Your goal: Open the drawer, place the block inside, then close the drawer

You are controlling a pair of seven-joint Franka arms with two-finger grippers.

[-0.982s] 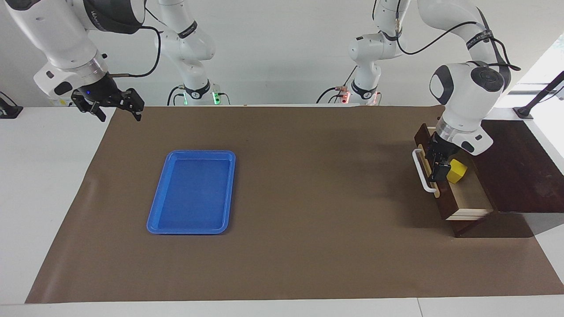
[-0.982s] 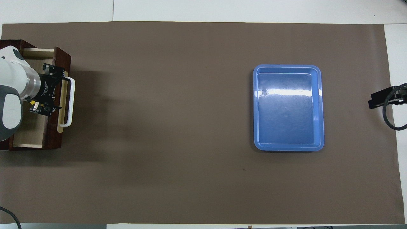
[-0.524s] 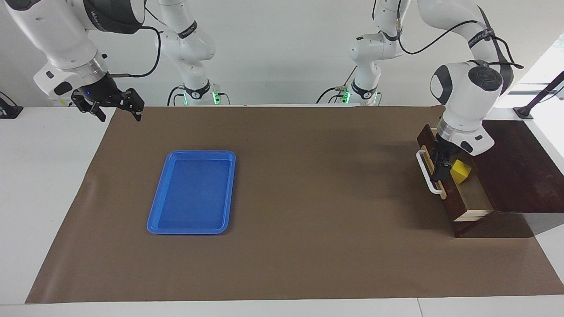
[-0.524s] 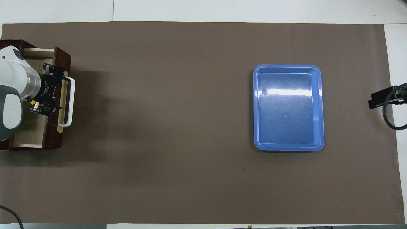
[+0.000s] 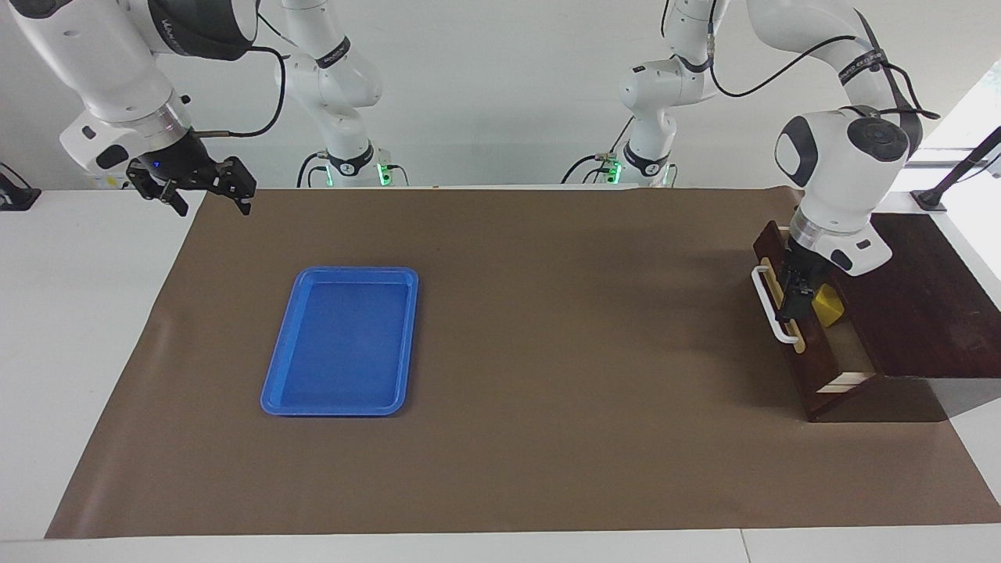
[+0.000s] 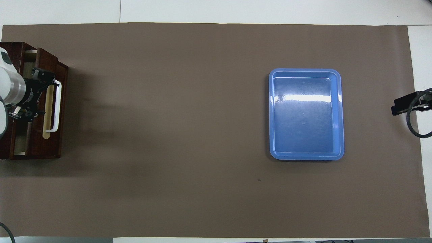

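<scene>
Left gripper (image 5: 795,299) is hanging low over the drawer (image 5: 813,344), jaws spread and holding nothing, fingers down at the drawer front just beside the white handle (image 5: 770,306). Block (image 5: 826,306) is sitting inside the drawer on the pale floor, touching or just beside the gripper; in the overhead view the wrist is hiding it. Drawer is standing only partly open, at the left arm's end of the surface, a narrow strip of light interior showing between front and dark box (image 5: 915,297).

Right gripper (image 5: 205,188) is waiting in the air over the edge of the mat at the right arm's end, jaws spread, empty.

Surface (image 5: 86,313) is white, with a brown mat (image 5: 547,352) covering most of it. Blue tray (image 5: 342,340) is lying flat on the mat toward the right arm's end, well apart from the drawer, nothing in it. Plain white wall (image 5: 500,86) is running along the robots' side; green lights are glowing at both arm bases.

Against a second ago: the drawer front is sitting much closer to the box, less interior showing, and the left gripper and block are shifted with it toward the box. Right gripper and tray are staying put. One left base light, red then, is green.
</scene>
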